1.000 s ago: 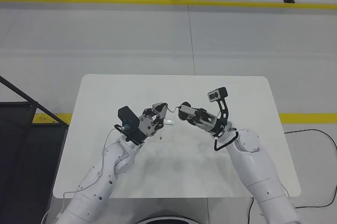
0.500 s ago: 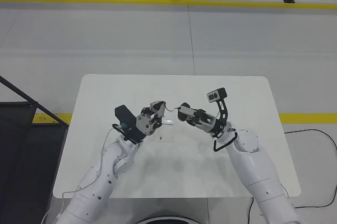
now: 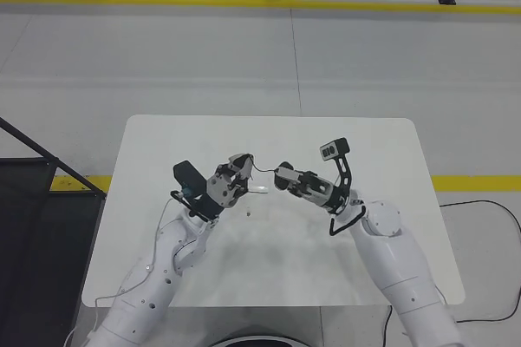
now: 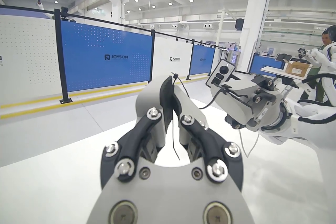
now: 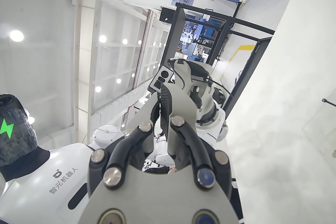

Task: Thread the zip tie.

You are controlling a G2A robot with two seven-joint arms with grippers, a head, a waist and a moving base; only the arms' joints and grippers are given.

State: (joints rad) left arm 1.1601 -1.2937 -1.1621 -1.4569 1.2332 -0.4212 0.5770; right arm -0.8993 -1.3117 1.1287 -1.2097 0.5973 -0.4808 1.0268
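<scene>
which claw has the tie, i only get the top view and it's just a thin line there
Observer: The left claw is shut on the tie. The tie's head pokes out just past the claw's tips, and a loose strand hangs back between them.
Operator: and the right claw, is it holding anything
Observer: The right claw is shut as well. In the left wrist view, a strand curves from the head across to its tips and ends there. I cannot tell whether the tie is threaded.
</scene>
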